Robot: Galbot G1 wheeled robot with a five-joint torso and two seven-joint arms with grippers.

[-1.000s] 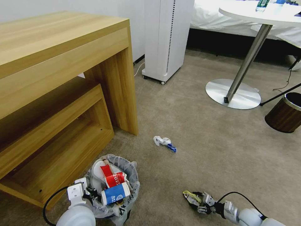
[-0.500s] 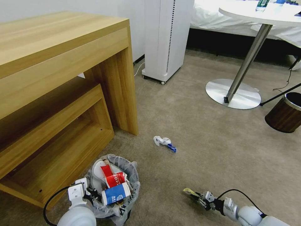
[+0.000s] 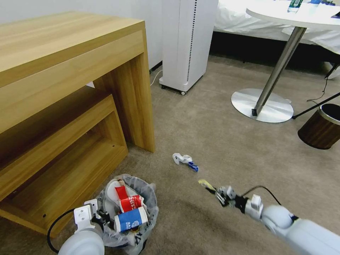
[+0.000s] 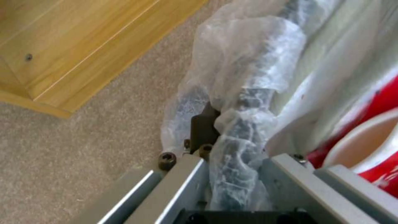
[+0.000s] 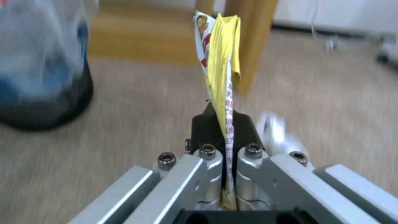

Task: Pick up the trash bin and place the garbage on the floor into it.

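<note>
The trash bin (image 3: 141,217), black with a crinkly white bag, stands low on the left, holding a red-white carton (image 3: 129,203), a blue-white packet (image 3: 131,219) and a white slipper. My left gripper (image 3: 101,216) is shut on its near rim, and the bagged rim (image 4: 248,102) runs between the jaws of the left gripper (image 4: 232,152). To the bin's right, my right gripper (image 3: 220,194) hangs above the floor (image 3: 219,141), shut on a flat yellow wrapper (image 3: 205,184). The wrapper (image 5: 222,62) sticks up out of the right gripper (image 5: 226,140). A crumpled white and blue scrap of garbage (image 3: 184,159) lies on the carpet beyond.
A wooden desk (image 3: 71,71) with a low shelf stands close on the left of the bin. Farther off are a white floor appliance (image 3: 187,42), a round table's metal base (image 3: 262,106) and a brown wood-grain bin (image 3: 320,127). Open carpet lies between them.
My right gripper has risen off the carpet and moved forward and left, carrying the yellow wrapper. The left gripper and bin have kept still.
</note>
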